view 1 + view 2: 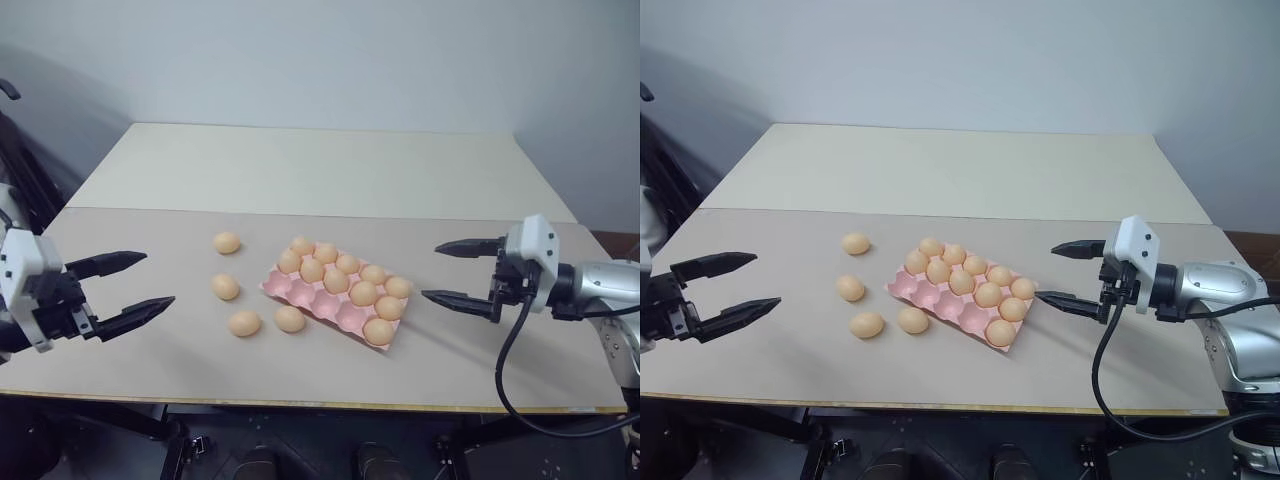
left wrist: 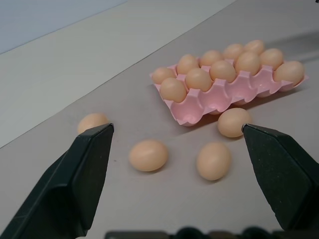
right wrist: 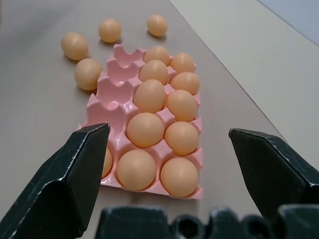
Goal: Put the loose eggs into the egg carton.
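Head views: table [image 1: 330, 180] w/ pink egg carton [image 1: 300, 292] at centre, lying at a slant; four loose eggs [image 1: 244, 323] on bare tabletop just to its left. One egg [image 1: 227, 242] farthest back, one [image 1: 225, 287] mid, two nearest the front edge, of which one [image 1: 290, 319] sits right beside the carton's edge – touching or not, can't tell.

L wrist view: adds low side-on look at carton's scalloped wall [image 2: 227, 97] and empty front cups; four loose eggs in the foreground betw. black fingers [image 2: 82, 169].

R wrist view: looks down the carton lengthwise [image 3: 112, 107] – two rows filled, third row mostly empty apart from one egg at the near end, partly hidden behind a finger [image 3: 75, 169].

Left gripper [image 1: 137, 283]: wide open, holding nothing, hovering left of the loose eggs, well apart. Right gripper [image 1: 447, 271]: also spread wide, empty, near carton's right end, not touching.

Eggs: smooth, oval, tan-orange, all alike. Carton: moulded, no lid, eleven eggs counted inside.
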Tool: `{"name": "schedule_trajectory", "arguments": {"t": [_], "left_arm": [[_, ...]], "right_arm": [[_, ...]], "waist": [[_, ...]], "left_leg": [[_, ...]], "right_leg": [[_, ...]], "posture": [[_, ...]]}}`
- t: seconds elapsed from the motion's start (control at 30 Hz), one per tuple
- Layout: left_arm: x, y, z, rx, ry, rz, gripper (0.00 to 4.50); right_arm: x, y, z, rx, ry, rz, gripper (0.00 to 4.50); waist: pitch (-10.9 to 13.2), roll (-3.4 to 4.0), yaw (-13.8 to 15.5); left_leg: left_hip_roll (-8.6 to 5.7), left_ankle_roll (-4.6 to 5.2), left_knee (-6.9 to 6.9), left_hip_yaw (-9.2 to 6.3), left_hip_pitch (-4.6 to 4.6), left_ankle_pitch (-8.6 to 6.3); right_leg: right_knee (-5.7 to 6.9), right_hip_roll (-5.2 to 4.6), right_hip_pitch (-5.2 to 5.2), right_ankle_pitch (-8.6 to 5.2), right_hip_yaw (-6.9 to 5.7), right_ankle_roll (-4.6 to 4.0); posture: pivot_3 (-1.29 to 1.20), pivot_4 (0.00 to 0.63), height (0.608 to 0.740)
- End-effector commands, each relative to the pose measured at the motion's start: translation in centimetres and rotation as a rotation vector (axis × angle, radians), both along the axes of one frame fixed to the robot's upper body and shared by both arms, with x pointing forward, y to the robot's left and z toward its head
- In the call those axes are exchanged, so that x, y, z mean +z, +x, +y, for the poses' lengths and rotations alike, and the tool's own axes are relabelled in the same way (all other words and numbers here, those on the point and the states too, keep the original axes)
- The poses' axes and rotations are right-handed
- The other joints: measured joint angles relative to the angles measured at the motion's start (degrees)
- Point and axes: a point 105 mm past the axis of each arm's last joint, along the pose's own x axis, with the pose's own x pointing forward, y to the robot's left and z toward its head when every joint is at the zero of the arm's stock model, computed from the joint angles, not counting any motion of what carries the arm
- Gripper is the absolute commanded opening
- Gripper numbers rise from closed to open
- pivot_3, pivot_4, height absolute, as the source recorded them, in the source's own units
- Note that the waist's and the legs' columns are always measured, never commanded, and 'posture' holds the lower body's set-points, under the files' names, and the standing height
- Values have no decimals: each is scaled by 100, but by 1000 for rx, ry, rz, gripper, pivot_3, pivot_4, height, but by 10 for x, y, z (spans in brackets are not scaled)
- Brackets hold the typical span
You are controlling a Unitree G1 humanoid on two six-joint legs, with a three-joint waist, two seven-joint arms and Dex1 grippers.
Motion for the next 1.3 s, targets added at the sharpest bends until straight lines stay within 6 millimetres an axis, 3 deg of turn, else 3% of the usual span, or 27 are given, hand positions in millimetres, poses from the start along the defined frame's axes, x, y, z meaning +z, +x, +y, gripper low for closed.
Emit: {"name": "schedule_trajectory", "arguments": {"t": [0.03,0.3,0.47,0.6,0.83,0.97,1.17,1.3], "left_arm": [[6,-4,-2,-26,12,-36,4478],[1,-7,-1,-93,35,6,4478],[-1,-6,-15,-181,61,21,4478],[-18,3,-44,-303,137,35,4478],[-51,37,-105,-541,262,25,4478],[-65,48,-124,-673,366,27,4478],[-76,65,-133,-749,475,23,4478],[-72,70,-137,-781,487,-5,3584]], "right_arm": [[15,-5,2,33,-22,-43,4500],[14,-11,9,72,-40,-35,4500],[12,-14,12,84,-41,-34,4500],[12,-12,14,87,-39,-39,4500],[15,-15,17,114,-44,-59,4500],[16,-17,17,102,-49,-68,4500],[17,-21,15,76,-41,-77,4500],[16,-24,14,58,-36,-79,4500]], "waist": [[0,0,-2],[0,0,0],[0,0,14],[0,0,37],[-1,0,52],[-1,0,26],[-1,0,17],[-1,0,21]], "left_leg": [[0,0,0,0,0,0],[1,0,-1,2,0,0],[1,0,-1,2,-1,0],[-1,0,-1,2,1,0],[-7,0,-1,2,-4,0],[-11,1,1,2,-6,0],[-13,2,1,0,-6,1],[-13,2,7,-2,-9,1]], "right_leg": [[0,0,0,0,0,0],[0,1,-2,0,2,0],[0,1,-2,0,2,0],[0,0,0,0,2,0],[0,1,-1,1,6,2],[0,1,-2,2,9,4],[1,3,-3,2,13,4],[2,2,-3,3,13,6]], "posture": [[0,150,740],[0,150,740],[0,150,740],[0,150,740],[0,150,740],[0,150,740],[0,150,740],[0,150,740]]}}
